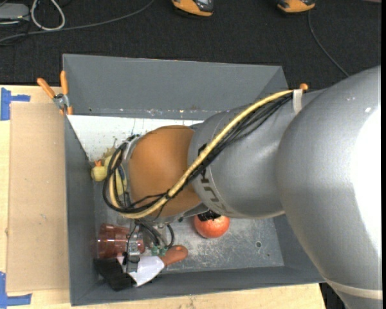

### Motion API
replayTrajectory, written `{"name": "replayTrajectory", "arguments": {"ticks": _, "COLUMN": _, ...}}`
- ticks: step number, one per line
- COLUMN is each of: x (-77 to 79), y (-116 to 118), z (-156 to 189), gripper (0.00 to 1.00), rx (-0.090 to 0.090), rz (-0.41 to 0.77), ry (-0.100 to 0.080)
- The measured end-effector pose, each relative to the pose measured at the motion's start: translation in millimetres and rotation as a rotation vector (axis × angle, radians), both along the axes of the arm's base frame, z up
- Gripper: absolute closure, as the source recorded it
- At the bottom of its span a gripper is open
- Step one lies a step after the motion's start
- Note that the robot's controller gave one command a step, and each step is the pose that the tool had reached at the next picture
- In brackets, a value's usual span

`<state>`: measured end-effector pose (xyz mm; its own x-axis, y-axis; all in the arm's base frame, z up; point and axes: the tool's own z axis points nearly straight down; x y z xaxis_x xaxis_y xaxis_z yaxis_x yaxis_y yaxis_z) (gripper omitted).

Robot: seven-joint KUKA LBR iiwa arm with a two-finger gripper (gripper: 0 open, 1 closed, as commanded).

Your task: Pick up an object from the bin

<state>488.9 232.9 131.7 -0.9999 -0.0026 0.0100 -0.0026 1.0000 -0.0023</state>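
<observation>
Gripper [143, 242] low over a heap [134, 268] in the grey bin [174, 85].
I cannot tell its spread; the crowding brown cup [109, 242] may foul a grasp.

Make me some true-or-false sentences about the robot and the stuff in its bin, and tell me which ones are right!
1. The arm comes in from the right. True.
2. The cover on its wrist is green. False: it is orange.
3. A red-orange round thing lies on the floor of the bin. True.
4. The small yellow thing lies in the bin's right corner. False: it lies by the left wall.
5. The gripper is over a heap in the near-left corner. True.
</observation>
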Motion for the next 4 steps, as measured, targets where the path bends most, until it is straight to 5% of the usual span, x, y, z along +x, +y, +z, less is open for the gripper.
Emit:
{"name": "replayTrajectory", "arguments": {"ticks": 1, "x": 2.5, "y": -1.2, "z": 3.6, "gripper": 0.00, "rx": 0.002, "rz": -0.005, "ry": -0.007}}
{"name": "replayTrajectory", "arguments": {"ticks": 2, "x": 20.1, "y": 1.0, "z": -58.4, "gripper": 0.00, "rx": 0.000, "rz": -0.253, "ry": -0.004}}
{"name": "replayTrajectory", "arguments": {"ticks": 3, "x": 34.9, "y": -8.0, "z": -5.8, "gripper": 0.00, "rx": 0.003, "rz": -0.138, "ry": -0.011}}
{"name": "replayTrajectory", "arguments": {"ticks": 4, "x": 68.3, "y": -2.7, "z": -28.2, "gripper": 0.00, "rx": -0.003, "rz": -0.542, "ry": -0.003}}
